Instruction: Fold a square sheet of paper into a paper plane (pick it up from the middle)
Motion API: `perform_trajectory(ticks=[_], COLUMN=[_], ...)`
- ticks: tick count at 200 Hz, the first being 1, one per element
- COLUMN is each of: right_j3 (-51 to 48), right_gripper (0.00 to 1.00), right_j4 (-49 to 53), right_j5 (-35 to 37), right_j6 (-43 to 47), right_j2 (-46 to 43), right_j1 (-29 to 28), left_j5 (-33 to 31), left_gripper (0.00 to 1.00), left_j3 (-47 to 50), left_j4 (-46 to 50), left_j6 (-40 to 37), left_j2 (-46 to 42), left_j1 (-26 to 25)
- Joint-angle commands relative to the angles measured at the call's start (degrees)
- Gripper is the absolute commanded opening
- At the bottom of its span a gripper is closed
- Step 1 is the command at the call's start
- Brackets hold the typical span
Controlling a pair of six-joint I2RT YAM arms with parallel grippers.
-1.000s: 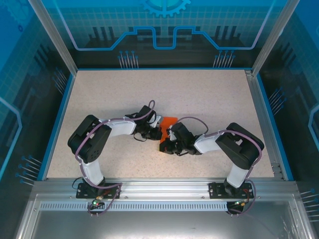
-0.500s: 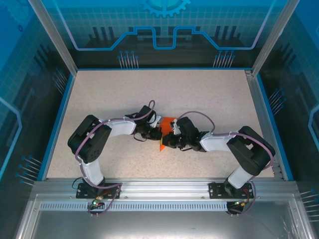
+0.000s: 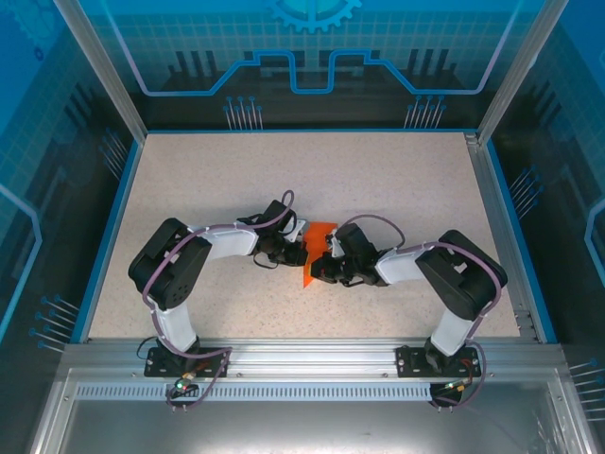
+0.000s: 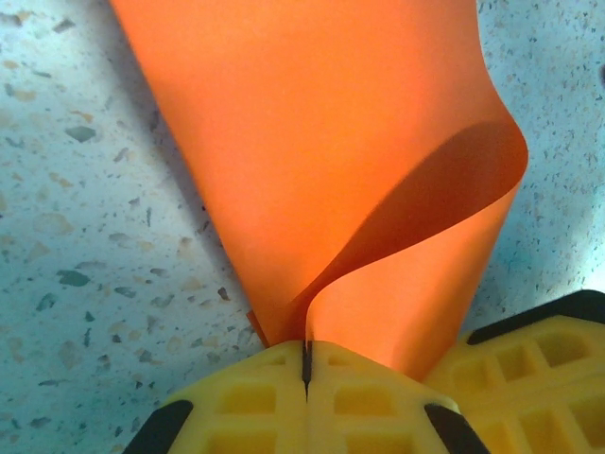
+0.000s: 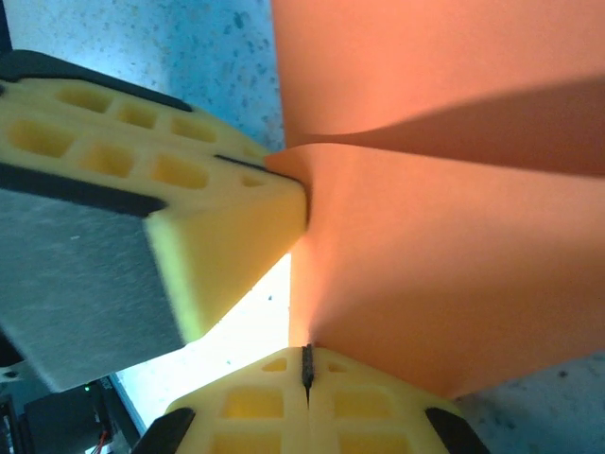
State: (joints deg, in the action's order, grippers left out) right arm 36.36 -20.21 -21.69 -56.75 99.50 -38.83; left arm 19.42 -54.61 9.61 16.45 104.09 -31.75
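**Between the two claws: one sheet, gripped from the left, pressed from the right**

At the middle of the table (image 3: 397, 180), the orange sheet of paper (image 3: 319, 232) lies partly folded. Its long axis runs from the far side toward the arms, with a pointed end nearest them. One flap lifts off the surface and curls over in a loop. The left claw (image 3: 295, 253) comes at it from the left and is closed tight on the foot of that loop. The right claw (image 3: 322, 270) comes from the right and is likewise closed, pressing on the sheet. The two sets of fingertips sit just beside each other, so neither arm is nearer. Any coming crease likely runs along that long axis, between the claws.
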Motion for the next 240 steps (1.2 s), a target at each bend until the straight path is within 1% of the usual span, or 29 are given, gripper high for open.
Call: perform_trajectory(ticks=[1,21,46,75,121,159,191,211,240], right_j3=[-0.72,-1.21,-0.95,-0.28,1.68,1.14,0.91,1.17,1.65], right_gripper=[0.00,0.00,0.00,0.00,0.00,0.00,0.00,0.00,0.00], right_j4=[-1.28,-1.12,1.74,2.32,0.93,2.73,2.87,3.13,4.38], right_j5=[0.07,0.48,1.04,-0.90,-2.91,-0.15,-0.10,-0.83,-1.80], right_j6=[0.35,0.04,1.02,1.95,2.37,3.33,3.79,3.76,4.14], right_j2=[2.59,1.91,-2.12,-4.82,-1.55,0.48,1.98,1.67,-2.71], right_j1=[0.61,0.74,1.33,3.09,4.77,5.60,5.66,5.95,6.60], left_j5=[0.06,-0.06,-0.24,-0.17,-0.08,-0.26,-0.17,-0.26,-0.43], left_gripper=[0.00,0.00,0.00,0.00,0.00,0.00,0.00,0.00,0.00], left_j3=[-0.32,-0.32,-0.41,-0.40,-0.59,-0.74,-0.78,-0.67,-0.79], left_j4=[3.05,3.18,3.44,3.39,3.39,3.67,3.67,3.66,3.88], left_j6=[-0.45,-0.62,-0.87,-0.80,-0.52,-0.86,-0.89,-0.98,-1.07], left_j2=[2.23,2.15,2.17,2.23,2.17,2.17,2.25,2.25,2.10], left_j1=[0.16,0.19,0.19,0.19,0.17,0.19,0.15,0.18,0.18])
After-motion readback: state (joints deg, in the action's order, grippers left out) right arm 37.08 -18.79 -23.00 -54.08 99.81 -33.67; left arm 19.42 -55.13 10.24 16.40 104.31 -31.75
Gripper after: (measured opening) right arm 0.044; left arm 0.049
